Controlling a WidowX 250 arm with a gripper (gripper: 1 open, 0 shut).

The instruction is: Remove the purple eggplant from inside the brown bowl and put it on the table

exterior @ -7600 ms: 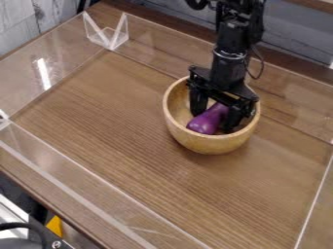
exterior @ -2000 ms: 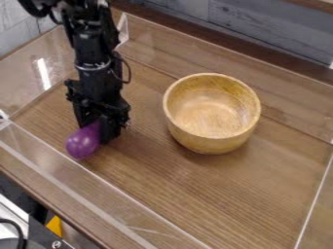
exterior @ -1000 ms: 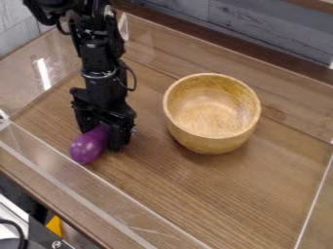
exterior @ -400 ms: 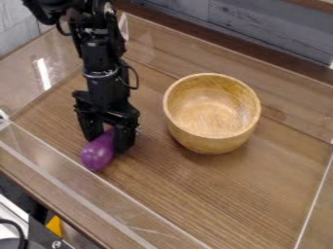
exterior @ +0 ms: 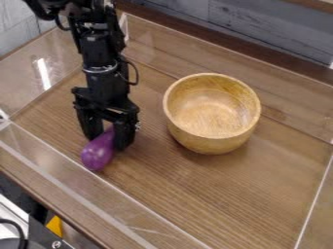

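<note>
The purple eggplant (exterior: 97,153) lies on the table (exterior: 208,190) at the left, well apart from the brown bowl (exterior: 212,113), which stands empty at centre right. My gripper (exterior: 105,136) points down just above the eggplant's upper end, its black fingers (exterior: 124,135) spread open on either side of that end. I cannot tell whether they still touch it. The black arm rises from the gripper toward the top left.
Low clear plastic walls (exterior: 78,209) border the table at the front and left, close to the eggplant. A clear plastic stand (exterior: 107,31) sits at the back left. A dark backdrop runs along the far edge.
The eggplant has shifted slightly to the right and forward on the table. The gripper has stayed open over it and barely moved. Well before that it gripped the eggplant inside the bowl.
</note>
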